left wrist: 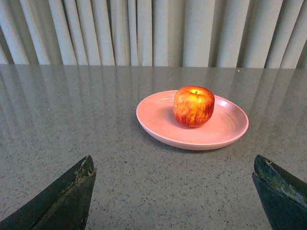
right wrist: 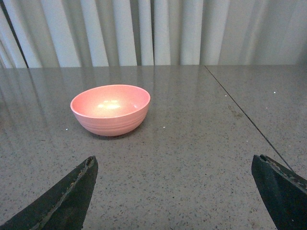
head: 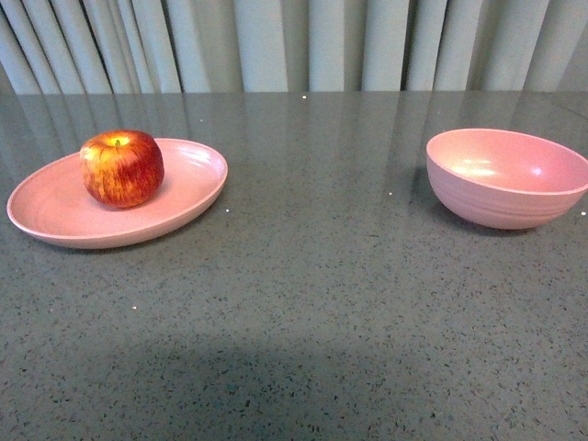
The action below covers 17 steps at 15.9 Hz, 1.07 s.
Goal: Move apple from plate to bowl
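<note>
One round red-and-yellow apple (head: 121, 168), likely firm, smooth and slippery, sits on the shallow pink plastic plate (head: 55, 207) at ten o'clock, best gripped across its middle, while left gripper (left wrist: 173, 163) and right gripper (right wrist: 173, 160) both gape empty.

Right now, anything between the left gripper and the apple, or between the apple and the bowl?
Nothing visible. Only tabletop lies between the open left gripper and the apple on the plate. From the plate across to the bowl the front view shows tabletop only, and the bowl is empty.
</note>
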{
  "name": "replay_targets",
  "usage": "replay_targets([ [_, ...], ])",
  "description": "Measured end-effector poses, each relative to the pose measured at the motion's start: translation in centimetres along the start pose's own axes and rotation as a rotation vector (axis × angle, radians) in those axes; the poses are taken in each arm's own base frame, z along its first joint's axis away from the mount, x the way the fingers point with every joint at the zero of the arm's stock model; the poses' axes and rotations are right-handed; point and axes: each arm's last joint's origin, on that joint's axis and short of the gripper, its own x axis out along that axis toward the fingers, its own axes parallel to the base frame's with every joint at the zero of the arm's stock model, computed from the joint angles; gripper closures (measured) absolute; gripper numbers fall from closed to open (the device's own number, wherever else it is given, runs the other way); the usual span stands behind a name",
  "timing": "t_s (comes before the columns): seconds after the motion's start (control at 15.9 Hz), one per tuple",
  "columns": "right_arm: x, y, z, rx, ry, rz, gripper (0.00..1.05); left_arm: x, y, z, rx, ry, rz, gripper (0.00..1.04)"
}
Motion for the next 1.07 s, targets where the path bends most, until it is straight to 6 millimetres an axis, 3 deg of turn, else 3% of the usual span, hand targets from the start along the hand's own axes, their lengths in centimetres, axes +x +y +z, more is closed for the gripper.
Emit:
replay_targets([
  [1.07, 0.00, 0.00, 0.00, 0.000, 0.000, 0.000, 0.07, 0.00, 0.00, 0.00, 0.000, 0.000, 0.000, 0.07],
])
